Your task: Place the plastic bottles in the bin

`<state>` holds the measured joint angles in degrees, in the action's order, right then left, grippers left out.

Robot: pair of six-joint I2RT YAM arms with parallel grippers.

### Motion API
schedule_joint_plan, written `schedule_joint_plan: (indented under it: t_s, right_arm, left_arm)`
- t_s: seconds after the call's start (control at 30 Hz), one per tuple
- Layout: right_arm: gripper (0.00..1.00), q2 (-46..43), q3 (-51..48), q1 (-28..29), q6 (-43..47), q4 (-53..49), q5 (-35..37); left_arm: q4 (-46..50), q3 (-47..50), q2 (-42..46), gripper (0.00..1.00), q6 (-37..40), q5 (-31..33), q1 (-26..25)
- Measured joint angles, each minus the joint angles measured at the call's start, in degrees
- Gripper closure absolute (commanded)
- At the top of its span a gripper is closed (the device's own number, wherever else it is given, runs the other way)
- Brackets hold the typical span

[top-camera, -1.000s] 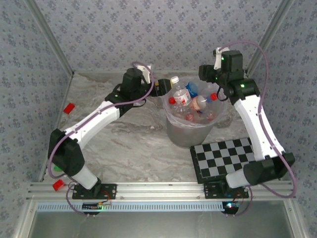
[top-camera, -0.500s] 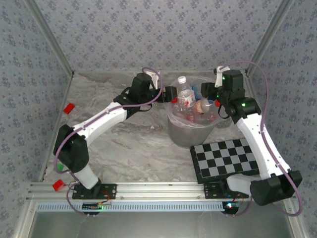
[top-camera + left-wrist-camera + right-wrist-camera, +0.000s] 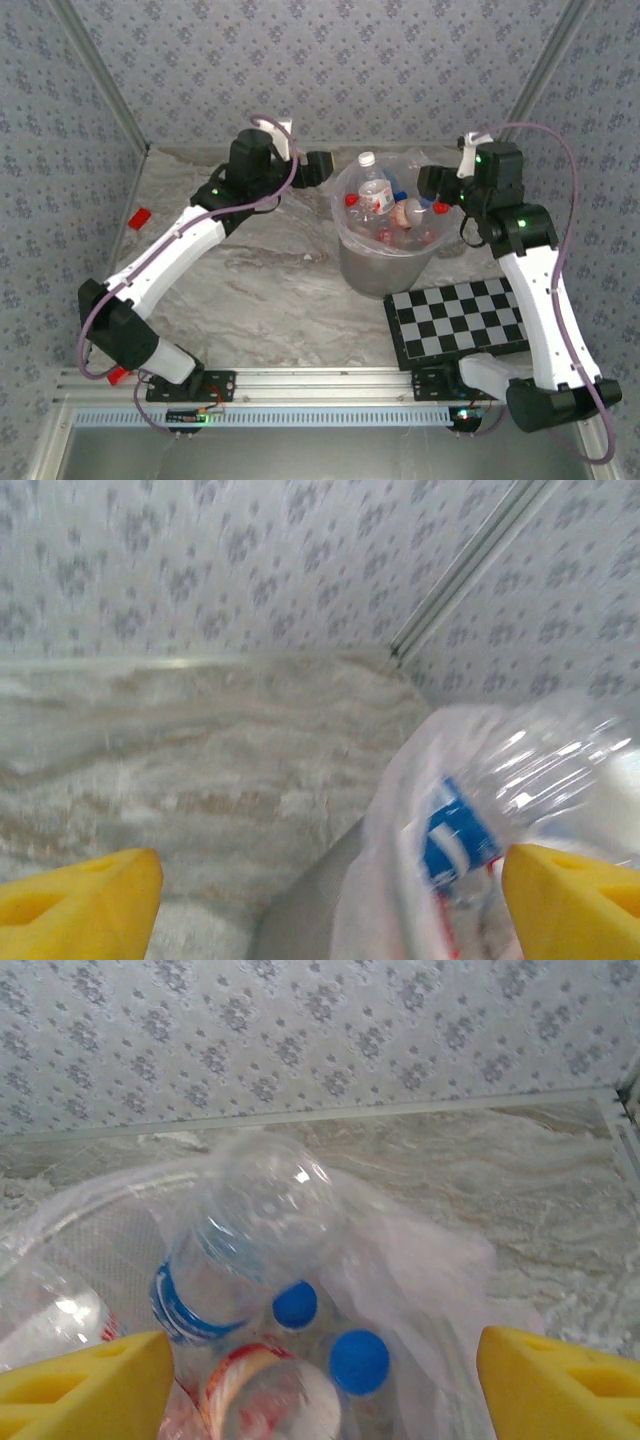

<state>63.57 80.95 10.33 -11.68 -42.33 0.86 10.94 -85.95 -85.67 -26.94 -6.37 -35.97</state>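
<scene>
The bottles (image 3: 392, 218) you can see all lie in the one bin (image 3: 352, 264), which stands on the desk (image 3: 270, 290) between your two arms. They are heaped too closely for a full count. From above you can make out at least five. One bottle (image 3: 371, 188) with a white cap stands upright at the left of the heap, its neck above the rim. The rest lie tilted or on their sides, showing red and blue caps.

From the right wrist you can count two blue caps (image 3: 296, 1303) side by side. Behind them lies a blue-labelled bottle (image 3: 205, 1285), and in front of them a red-labelled one (image 3: 262, 1400). The clear bag (image 3: 400, 1255) folds over the rim.

Your left tool (image 3: 322, 168) hangs just beside the bin's left rim. Its two yellow fingers (image 3: 80, 900) are spread wide and grip nothing. Your right tool (image 3: 428, 184) hangs at the right rim, looking down into the bin. Its two fingers (image 3: 90, 1385) are also spread wide, and no bottle is between them.

Two small red blocks lie on the desk, one (image 3: 139, 218) by the left wall and one (image 3: 118, 374) at the near left edge. One checkerboard (image 3: 455, 318) lies near the bin, in front of it to the right.
</scene>
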Motion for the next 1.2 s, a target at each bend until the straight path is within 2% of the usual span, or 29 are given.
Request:
schedule_joint_plan:
  t_s: [0.2,0.33,0.47,0.6,0.8,1.07,1.2]
  right_arm:
    - [0.24,-5.14,-9.2,-2.4,-3.48,-1.92,-1.97]
    - [0.31,-7.78,-14.14,-2.71,-5.22,-2.16,-4.63]
    - [0.38,-7.82,-17.44,-2.95,-6.84,-0.24,-8.52]
    - [0.42,-6.1,-18.34,-3.45,-7.48,3.69,-12.35]
    - [0.45,0.52,-17.84,-2.19,-7.69,10.88,-18.34]
    - [0.45,13.4,-9.92,7.3,-8.7,17.16,-19.06]
    - [0.28,16.0,-7.39,8.37,-9.6,17.46,-19.69]
  left_arm:
    - [1.29,-13.22,-5.84,0.06,4.59,-0.33,-4.11]
    - [4.11,-16.94,-11.3,0.05,7.23,-0.48,-6.97]
    - [7.37,-15.52,-14.73,0.06,8.04,0.42,-7.26]
    - [6.75,-11.06,-14.71,0.08,7.76,1.95,-6.47]
    - [2.64,-2.03,-8.7,0.1,5.09,2.43,-3.63]
    - [3.5,5.84,-0.63,0.08,3.72,4.52,2.19]
    - [5.53,5.99,0.33,0.04,3.96,5.86,2.97]
